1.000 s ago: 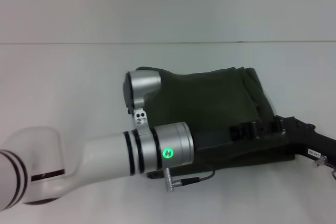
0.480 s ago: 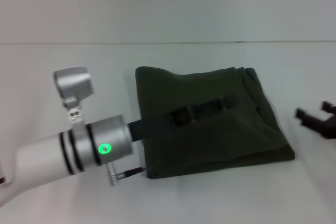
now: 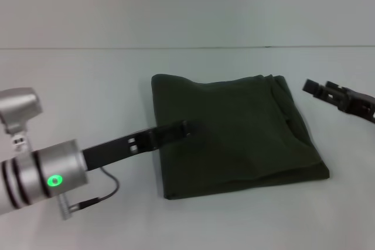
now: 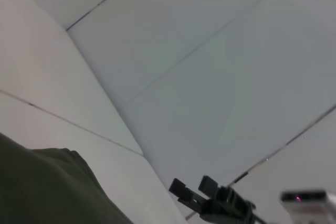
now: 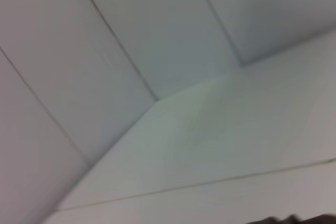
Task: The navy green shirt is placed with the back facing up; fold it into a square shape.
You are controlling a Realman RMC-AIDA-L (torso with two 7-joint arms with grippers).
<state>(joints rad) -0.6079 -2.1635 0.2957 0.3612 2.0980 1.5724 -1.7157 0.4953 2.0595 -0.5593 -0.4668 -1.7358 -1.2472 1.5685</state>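
The navy green shirt [image 3: 234, 136] lies folded into a rough square in the middle of the white table, plain side up. A corner of it also shows in the left wrist view [image 4: 42, 192]. My left gripper [image 3: 183, 128] reaches in from the lower left, its tip just over the shirt's left edge and holding nothing. My right gripper [image 3: 319, 88] hovers open off the shirt's far right corner, apart from the cloth. The left wrist view shows it in the distance [image 4: 191, 192] with its two fingers spread.
The white table [image 3: 88, 86] runs around the shirt on all sides and meets a pale wall [image 3: 187, 4] at the back. The left arm's silver wrist [image 3: 41, 177] fills the lower left corner.
The left arm has pulled back to the lower left, off the shirt's middle. The right gripper has moved from the shirt's near right edge to the far right. The shirt stays folded.
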